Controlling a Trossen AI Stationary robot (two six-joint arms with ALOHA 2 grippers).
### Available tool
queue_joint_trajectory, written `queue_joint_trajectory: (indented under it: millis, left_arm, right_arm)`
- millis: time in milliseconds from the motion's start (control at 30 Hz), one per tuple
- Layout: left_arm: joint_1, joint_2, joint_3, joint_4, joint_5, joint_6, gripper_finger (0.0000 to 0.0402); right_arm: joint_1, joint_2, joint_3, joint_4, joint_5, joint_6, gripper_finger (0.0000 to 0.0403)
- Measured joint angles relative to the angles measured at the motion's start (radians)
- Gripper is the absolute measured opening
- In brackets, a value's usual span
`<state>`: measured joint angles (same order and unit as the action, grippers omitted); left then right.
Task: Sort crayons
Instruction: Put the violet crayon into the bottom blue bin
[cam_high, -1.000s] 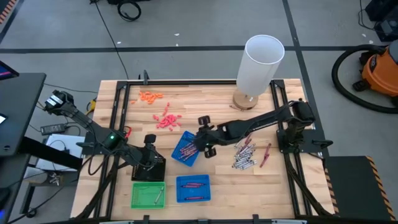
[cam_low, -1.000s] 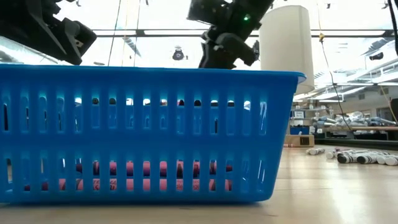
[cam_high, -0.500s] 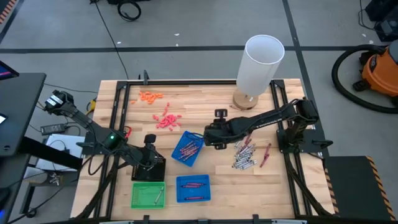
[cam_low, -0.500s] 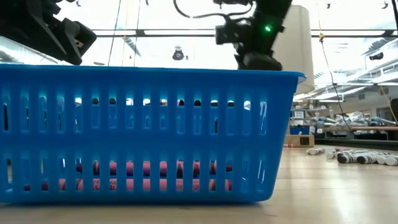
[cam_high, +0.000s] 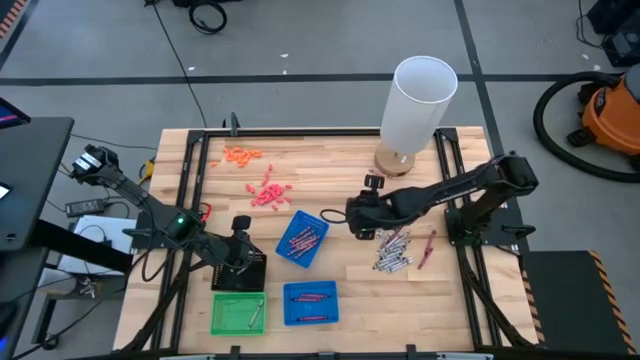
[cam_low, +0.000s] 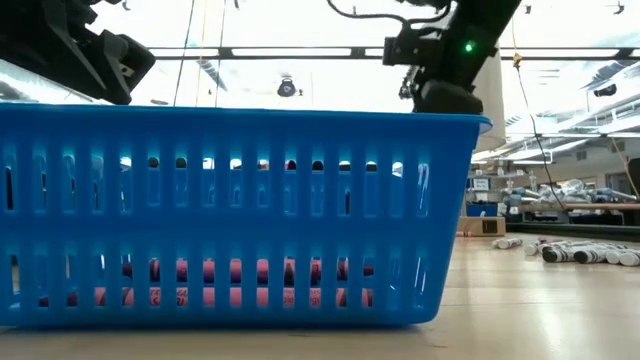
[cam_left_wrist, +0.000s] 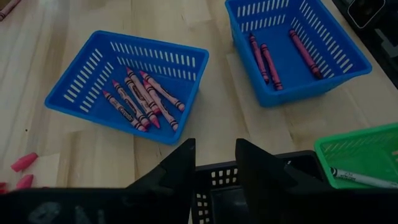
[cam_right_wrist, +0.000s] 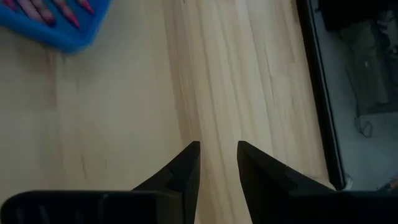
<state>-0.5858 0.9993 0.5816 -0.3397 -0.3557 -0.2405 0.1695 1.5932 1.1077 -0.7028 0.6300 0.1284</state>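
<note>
crayons (cam_high: 393, 249) lie loose on the wooden table (cam_high: 350, 160), right of the tilted blue tray (cam_high: 302, 238) holding red ones. the right gripper (cam_high: 352, 216) hangs between tray and pile, fingers apart, grasping nothing. the left gripper (cam_left_wrist: 214, 167) waits over the black tray (cam_high: 238, 276) at near left, parted and empty.
</note>
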Motion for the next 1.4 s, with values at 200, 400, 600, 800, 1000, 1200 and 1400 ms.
queue_joint_trajectory:
  millis: [200,400,600,800,1000,1200,1400]
  left_arm:
    - [0.0,0.0,0.0,0.0,0.0,0.0,0.0125]
    - [0.0,0.0,0.0,-0.001,0.0,0.0,0.0125]
    - [0.0,0.0,0.0,-0.001,0.0,0.0,0.0125]
    - [0.0,0.0,0.0,-0.002,0.0,0.005,0.0125]
    - [0.0,0.0,0.0,-0.001,0.0,0.008,0.0125]
    - [0.0,0.0,0.0,0.004,0.0,0.008,0.0125]
    - [0.0,0.0,0.0,0.015,0.0,0.012,0.0125]
  right_arm:
    - [0.017,-0.028,-0.001,0.029,-0.002,-0.005,0.0114]
    - [0.018,-0.025,-0.001,0.03,-0.07,-0.008,0.0114]
    - [0.018,-0.055,-0.055,0.05,-0.055,0.02,0.0114]
    - [0.009,-0.126,-0.188,0.119,-0.06,0.078,0.0114]
    - [-0.026,-0.182,-0.293,0.149,-0.109,0.159,0.0114]
    - [-0.047,-0.225,-0.345,0.205,-0.112,0.161,0.0115]
    - [-0.073,-0.247,-0.386,0.27,-0.127,0.138,0.0114]
